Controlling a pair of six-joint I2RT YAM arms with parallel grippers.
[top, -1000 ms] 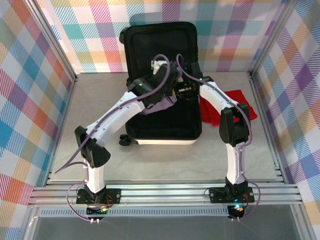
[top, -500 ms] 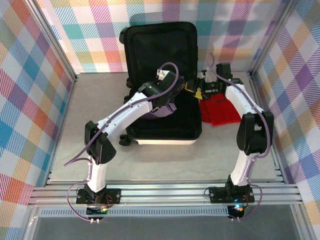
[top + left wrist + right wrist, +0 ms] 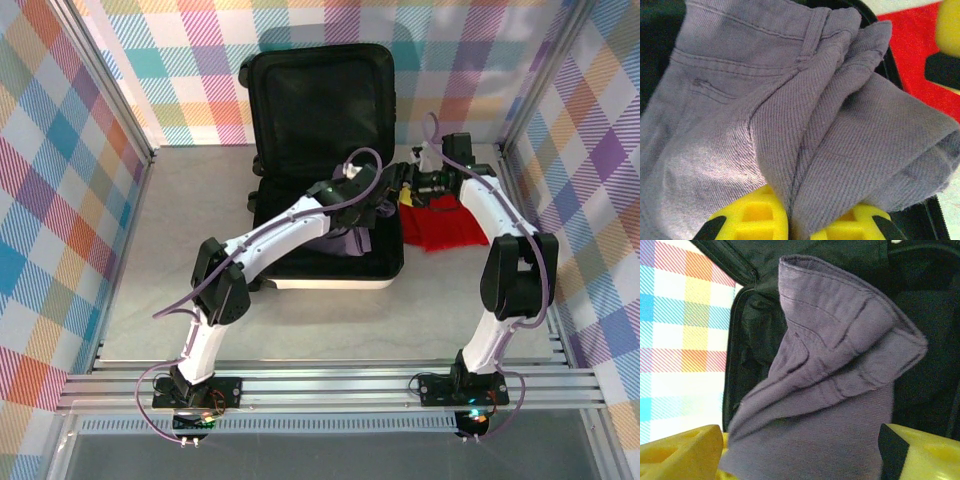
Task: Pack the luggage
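The luggage [image 3: 320,283] lies open on the bench [image 3: 200,210]. The left pincer [image 3: 792,220] pinches the pants [image 3: 790,100] near its rim; the right pincer [image 3: 800,455] is spread. Dropped here, the pants might hang out.

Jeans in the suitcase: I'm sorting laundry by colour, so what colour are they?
The jeans are pale purple, clearest in the left wrist view.

Folded purple twill trousers [image 3: 790,100], with a stitched pocket and seams showing, were bunched into thick folds. A crumpled red cloth garment [image 3: 447,226] lay on the pale grey tabletop [image 3: 195,205], just right of the trousers. Pastel plaid fabric walls [image 3: 60,150] enclosed the table on three sides; ribbed aluminium rails [image 3: 330,384] ran along its near edge
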